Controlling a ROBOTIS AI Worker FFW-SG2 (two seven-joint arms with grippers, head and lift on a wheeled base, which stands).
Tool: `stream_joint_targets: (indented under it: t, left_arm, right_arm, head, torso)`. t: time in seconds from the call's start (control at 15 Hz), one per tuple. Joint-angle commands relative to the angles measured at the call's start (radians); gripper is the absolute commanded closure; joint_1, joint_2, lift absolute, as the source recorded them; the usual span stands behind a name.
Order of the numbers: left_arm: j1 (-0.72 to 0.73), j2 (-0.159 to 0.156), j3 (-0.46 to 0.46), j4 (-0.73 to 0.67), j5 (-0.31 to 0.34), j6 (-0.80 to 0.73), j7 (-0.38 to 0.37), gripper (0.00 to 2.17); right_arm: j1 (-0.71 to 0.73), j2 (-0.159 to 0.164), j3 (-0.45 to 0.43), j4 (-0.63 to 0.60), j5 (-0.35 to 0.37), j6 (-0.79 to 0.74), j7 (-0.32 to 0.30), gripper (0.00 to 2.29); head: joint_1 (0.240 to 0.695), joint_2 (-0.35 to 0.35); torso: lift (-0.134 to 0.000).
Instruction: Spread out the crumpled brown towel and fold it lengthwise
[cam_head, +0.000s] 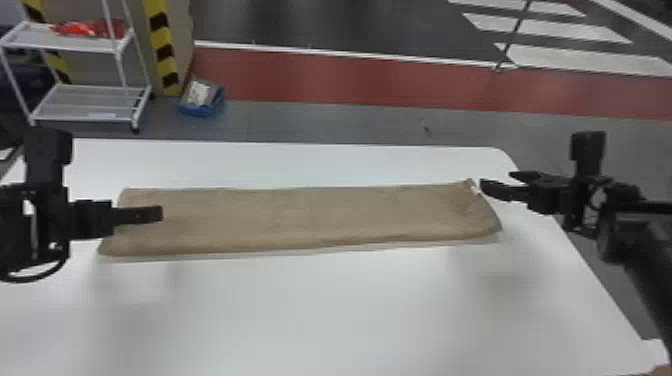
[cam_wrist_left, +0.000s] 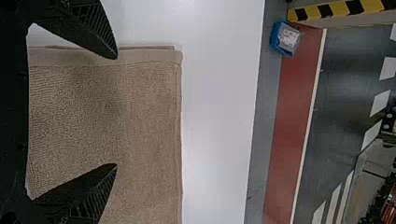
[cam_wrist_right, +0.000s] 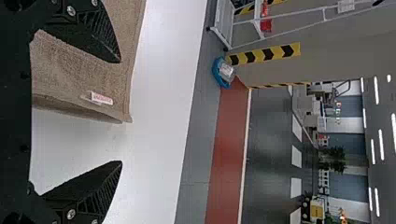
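Towel (cam_head: 300, 217) beneath left fingers (cam_head: 140, 214); near right fingers (cam_head: 501, 191) (seemingly)

Red floor band (cam_head: 350, 80) beyond white table (cam_head: 320, 310)

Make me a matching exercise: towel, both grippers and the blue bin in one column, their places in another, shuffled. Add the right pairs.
1. Brown towel
2. Left gripper
3. Right gripper
4. Blue bin

A. Open, at the towel's right end
B. On the floor, past the table's far edge
C. Open, over the towel's left end
D. Laid in a long strip across the white table

Right pairs: 1-D, 2-C, 3-A, 4-B
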Motion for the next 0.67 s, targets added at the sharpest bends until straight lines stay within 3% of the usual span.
stream_joint_targets:
  t: [0.0,0.6]
  left_arm:
    - [-0.003,0.002,0.001,0.013,-0.003,-0.011,-0.004,0.07]
    - [-0.011,0.003,-0.003,0.021,-0.014,-0.005,-0.002,0.07]
  right_arm:
    - [-0.002,0.001,-0.002,0.012,-0.004,-0.007,-0.006,0.12]
    - [-0.012,-0.008,-0.006,0.032,0.0,0.008,-0.009,0.13]
  head:
    - [0.695,-0.172]
    - [0.695,-0.177]
  torso:
    - [-0.124]
    - [-0.124]
